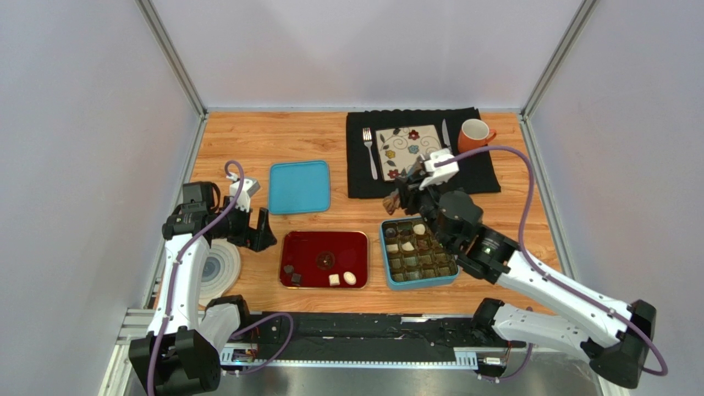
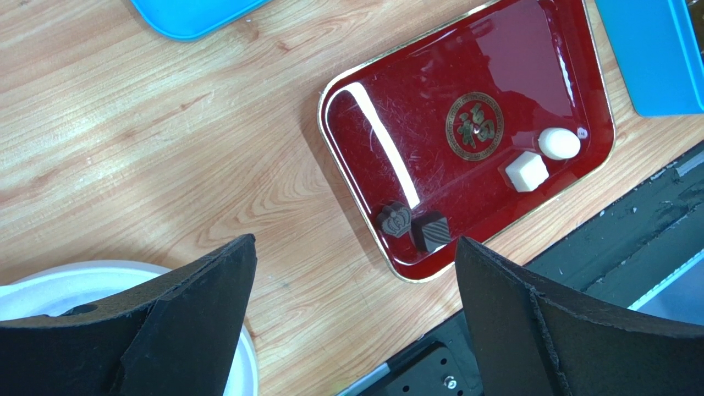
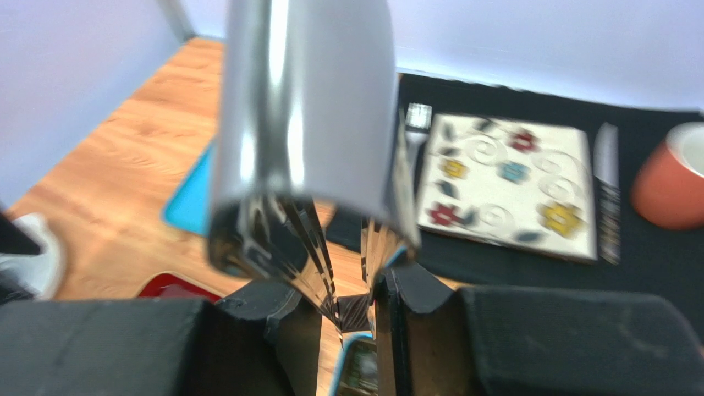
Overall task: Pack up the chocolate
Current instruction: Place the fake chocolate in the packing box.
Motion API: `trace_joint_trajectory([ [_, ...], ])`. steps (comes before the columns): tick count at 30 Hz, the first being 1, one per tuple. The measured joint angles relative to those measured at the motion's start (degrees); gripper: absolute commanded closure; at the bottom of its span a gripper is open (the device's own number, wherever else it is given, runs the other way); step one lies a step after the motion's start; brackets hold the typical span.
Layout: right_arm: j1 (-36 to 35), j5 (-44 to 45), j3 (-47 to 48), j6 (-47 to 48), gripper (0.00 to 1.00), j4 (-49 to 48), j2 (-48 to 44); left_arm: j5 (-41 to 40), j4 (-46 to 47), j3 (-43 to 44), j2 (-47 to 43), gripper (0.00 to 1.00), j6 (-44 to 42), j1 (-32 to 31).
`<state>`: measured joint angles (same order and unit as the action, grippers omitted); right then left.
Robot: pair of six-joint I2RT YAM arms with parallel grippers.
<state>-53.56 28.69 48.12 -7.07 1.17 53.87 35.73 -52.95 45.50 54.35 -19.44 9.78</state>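
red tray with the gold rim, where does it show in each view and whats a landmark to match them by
top external: the glossy red rectangular tray sits at centre, just below the flat light blue lid.
left wrist: the tray fills the upper right, lying diagonally; the lid is clipped at the top left.
right wrist: only a red sliver at lower left, under the lid, left of the shiny metal tongs.
shared landmark: the lid, beside the tray in all three.

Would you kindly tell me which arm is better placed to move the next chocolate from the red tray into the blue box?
Probably the right: the right pincer is shut on tongs by the box, beside the tray with four chocolates. The left pincer is open and empty, by the tray's far edge.
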Motion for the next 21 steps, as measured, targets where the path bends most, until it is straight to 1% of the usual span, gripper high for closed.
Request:
trace_joint_trajectory([
  [5,3.13,8.37,-3.69,-2.64,0.92,8.28,-6.58,0.22,0.02,0.0,0.13,0.01,0.02,0.0],
  [11,4.31,17.53,-5.75,-7.15,0.91,17.79,-6.73,0.26,0.02,0.0,0.15,0.01,0.04,0.0],
  [15,4.7,20.68,-6.03,-9.01,0.9,20.37,-6.62,0.28,0.02,0.0,0.15,0.01,0.02,0.0],
  [21,5.03,21.66,-6.14,-11.28,0.86,22.71,-6.69,0.28,0.02,0.0,0.15,0.01,0.04,0.0],
])
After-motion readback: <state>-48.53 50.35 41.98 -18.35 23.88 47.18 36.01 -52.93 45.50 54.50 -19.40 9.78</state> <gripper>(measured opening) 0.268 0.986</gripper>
